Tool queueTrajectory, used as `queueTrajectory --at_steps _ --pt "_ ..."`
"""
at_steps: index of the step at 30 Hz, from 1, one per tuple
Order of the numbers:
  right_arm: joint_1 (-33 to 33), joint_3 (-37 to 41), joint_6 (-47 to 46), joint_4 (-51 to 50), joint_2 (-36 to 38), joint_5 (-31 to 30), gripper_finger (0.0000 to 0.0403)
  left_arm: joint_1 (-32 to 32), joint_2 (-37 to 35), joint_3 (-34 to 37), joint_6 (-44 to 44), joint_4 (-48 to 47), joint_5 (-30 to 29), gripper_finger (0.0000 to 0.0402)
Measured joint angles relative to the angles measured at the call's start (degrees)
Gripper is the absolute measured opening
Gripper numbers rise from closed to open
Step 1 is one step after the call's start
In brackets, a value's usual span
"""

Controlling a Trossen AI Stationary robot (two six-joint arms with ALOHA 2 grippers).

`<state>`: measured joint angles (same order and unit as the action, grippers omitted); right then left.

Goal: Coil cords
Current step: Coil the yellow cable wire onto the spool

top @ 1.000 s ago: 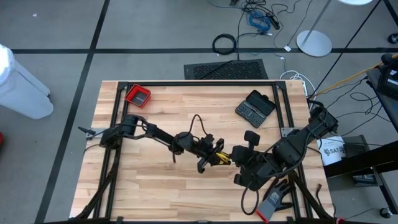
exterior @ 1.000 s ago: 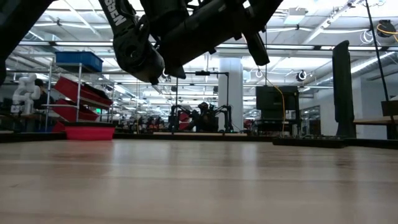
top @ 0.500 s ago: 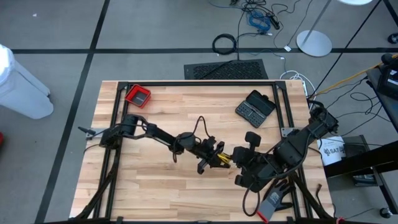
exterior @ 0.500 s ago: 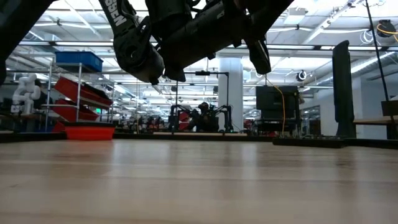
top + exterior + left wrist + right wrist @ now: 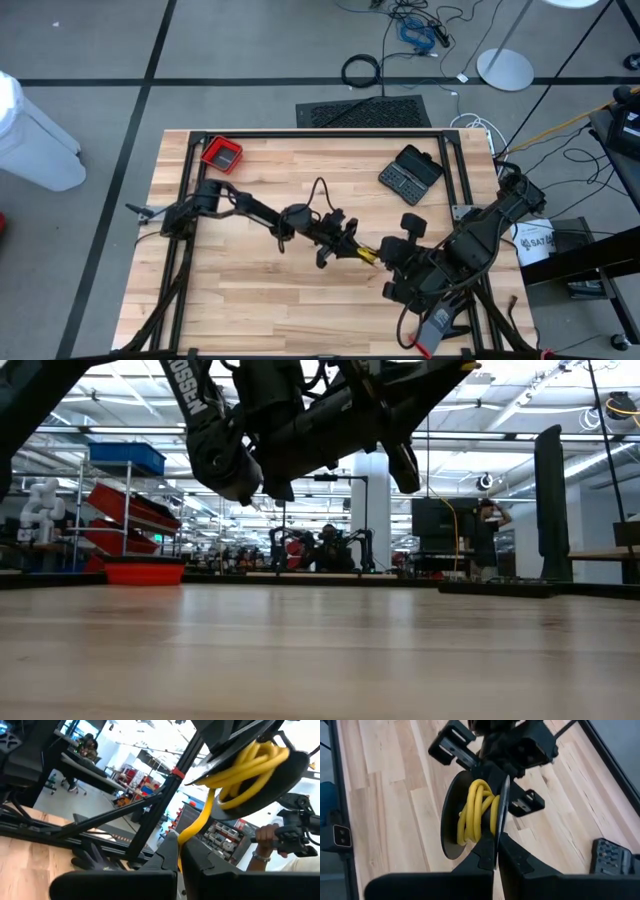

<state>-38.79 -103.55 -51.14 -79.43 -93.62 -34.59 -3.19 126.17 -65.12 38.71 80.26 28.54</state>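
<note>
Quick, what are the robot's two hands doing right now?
The left gripper is shut on the yellow cord.
The right gripper is shut on the black spool.

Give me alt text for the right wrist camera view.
A yellow cord is wound in loops on a black spool, held above the wooden table. The right gripper pinches the spool's near rim, and the left gripper grips the cord on the far side.

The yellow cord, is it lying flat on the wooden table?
No. In the right wrist view the yellow cord is looped between two dark discs, held up above the table.
</note>
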Motion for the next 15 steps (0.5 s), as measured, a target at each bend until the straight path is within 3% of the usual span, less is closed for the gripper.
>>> queueTrajectory --at_steps 15 --pt "0.1 0.0 -2.2 -0.9 0.0 1.3 0.0 2.7 -0.8 0.0 0.1 -1.0 4.8 0.0008"
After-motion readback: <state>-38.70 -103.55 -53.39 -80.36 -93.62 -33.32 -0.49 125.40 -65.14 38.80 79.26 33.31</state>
